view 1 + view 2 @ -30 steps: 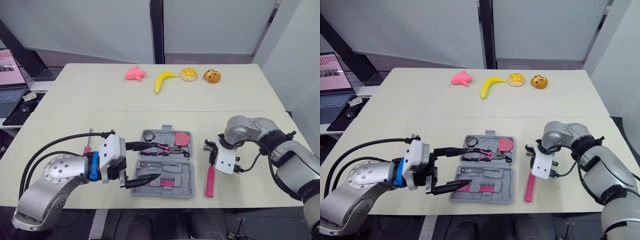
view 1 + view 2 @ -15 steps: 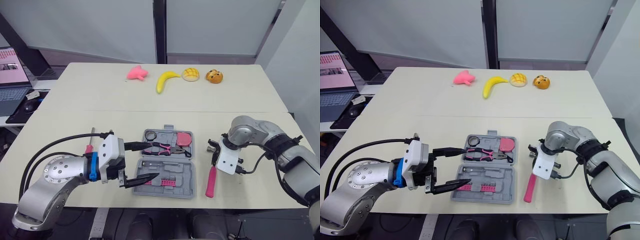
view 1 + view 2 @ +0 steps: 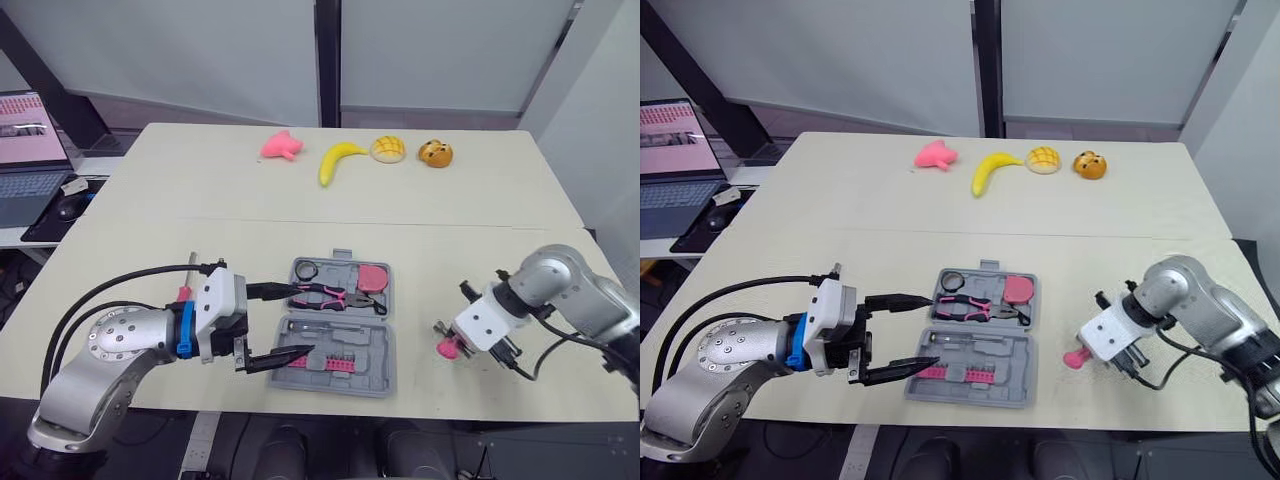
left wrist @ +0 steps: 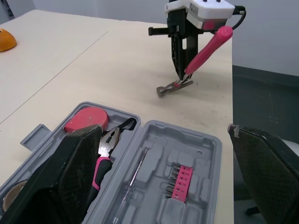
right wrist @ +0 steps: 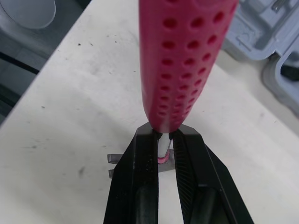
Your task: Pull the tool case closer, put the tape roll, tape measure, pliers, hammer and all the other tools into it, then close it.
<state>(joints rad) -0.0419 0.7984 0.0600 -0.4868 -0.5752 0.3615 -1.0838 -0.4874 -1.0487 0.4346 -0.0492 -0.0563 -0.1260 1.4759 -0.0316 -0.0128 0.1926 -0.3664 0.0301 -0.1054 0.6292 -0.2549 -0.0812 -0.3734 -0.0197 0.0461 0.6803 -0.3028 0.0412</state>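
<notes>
The grey tool case (image 3: 372,348) lies open at the table's front. It holds the tape roll (image 3: 301,270), the pink tape measure (image 3: 366,277), the pliers (image 3: 326,296), a screwdriver and a pink bit strip. My left gripper (image 3: 300,321) is open, its fingers spread over the case's left side. To the right of the case, my right gripper (image 5: 163,139) is shut on the neck of the pink-handled hammer (image 4: 208,49). The hammer stands tilted, with its head (image 4: 174,87) at the tabletop. A small red-handled screwdriver (image 3: 183,290) lies on the table behind my left arm, near its wrist.
A pink toy (image 3: 280,146), a banana (image 3: 338,160), a bun (image 3: 388,149) and an orange toy (image 3: 435,153) sit in a row at the far side. A laptop (image 3: 28,140) and a mouse rest on a side desk to the left.
My right gripper has moved right, away from the case, and tipped the hammer up from lying flat. The left arm is still. The camera has shifted slightly.
</notes>
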